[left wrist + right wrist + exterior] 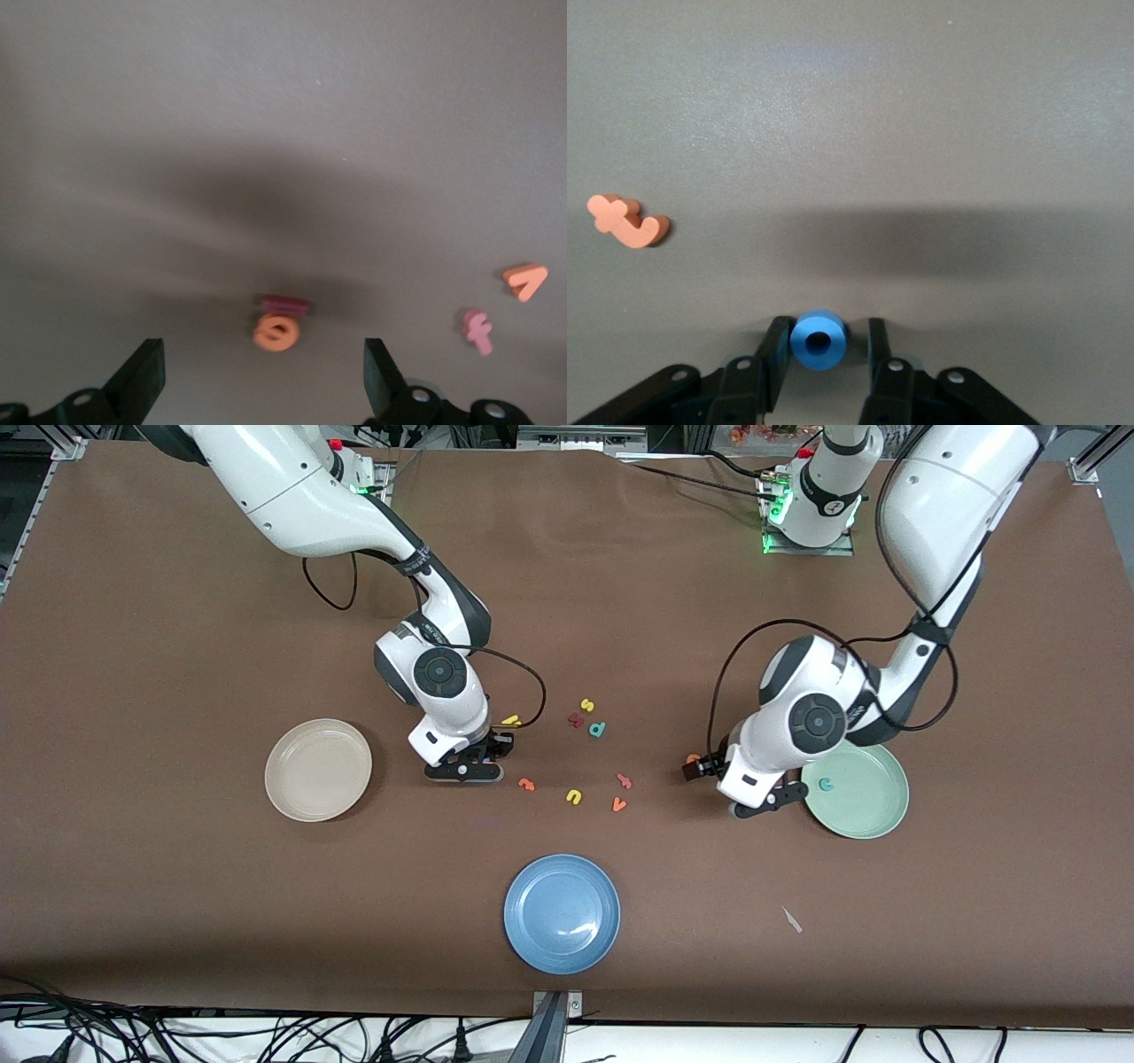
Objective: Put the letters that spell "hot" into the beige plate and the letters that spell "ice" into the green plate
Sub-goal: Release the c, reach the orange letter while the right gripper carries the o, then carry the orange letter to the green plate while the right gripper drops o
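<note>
Only the right wrist view shows the right gripper (819, 341) closing around the blue ring-shaped foam o (819, 339); left gripper (266, 376) spread above the orange round foam e (276, 334)

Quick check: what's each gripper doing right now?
Left gripper: open over the orange e.
Right gripper: closing on the blue o.

o (819, 338) blue | t (629, 221) orange | c (826, 784) teal | green plate (877, 815) mint | beige plate (306, 802) cream

Right gripper (819, 341) low with jaws drawn in; left gripper (264, 381) spread wide.
</note>
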Motion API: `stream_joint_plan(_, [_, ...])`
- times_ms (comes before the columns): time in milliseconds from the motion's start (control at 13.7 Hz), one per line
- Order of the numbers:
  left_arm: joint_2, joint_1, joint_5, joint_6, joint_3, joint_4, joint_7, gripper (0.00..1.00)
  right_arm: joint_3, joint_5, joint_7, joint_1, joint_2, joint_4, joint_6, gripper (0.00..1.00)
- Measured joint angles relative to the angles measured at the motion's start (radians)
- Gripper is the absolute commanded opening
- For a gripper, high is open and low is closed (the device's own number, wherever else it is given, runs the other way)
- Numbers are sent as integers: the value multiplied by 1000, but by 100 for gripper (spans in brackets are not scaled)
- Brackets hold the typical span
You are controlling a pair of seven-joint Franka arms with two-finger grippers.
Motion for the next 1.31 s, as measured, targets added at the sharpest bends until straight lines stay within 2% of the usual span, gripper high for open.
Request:
stream_joint_plan(438, [62, -26, 1, 44, 9, -1, -44, 85, -9, 0, -42, -13, -26, 4, -28, 24])
stream_joint_plan(511, [64, -26, 6, 44, 10, -2, -45, 84, -10, 0, -82, -28, -46, 6, -64, 24])
stream_joint_plan(584, [64, -26, 18, 44, 10, -6, -46, 77, -11, 4, -136, -50, -71, 8, -104, 24])
stream_joint_plan(657, [65, -27, 31, 44, 10, -11, -47, 74, -12, 25, -201, -77, -100, 8, -144, 24])
stream_joint_plan(803, [65, -30, 45, 44, 10, -19, -48, 74, -20, 102, -366, -129, -160, 9, -220, 24])
stream_joint_plan(876, [65, -33, 46, 44, 10, -20, -48, 72, -36, 124, -449, -151, -188, 8, -259, 24])
stream_joint_plan(1168, [66, -47, 46, 43, 11, -34, -49, 45, -132, 157, -739, -218, -270, -30, -330, 25])
stream_joint_plan(1241, [66, -48, 46, 43, 11, -36, -50, 44, -154, 158, -794, -233, -283, -51, -331, 27])
stream_joint_plan(1314, [66, -49, 46, 43, 11, -36, -50, 41, -173, 158, -838, -247, -293, -74, -331, 37])
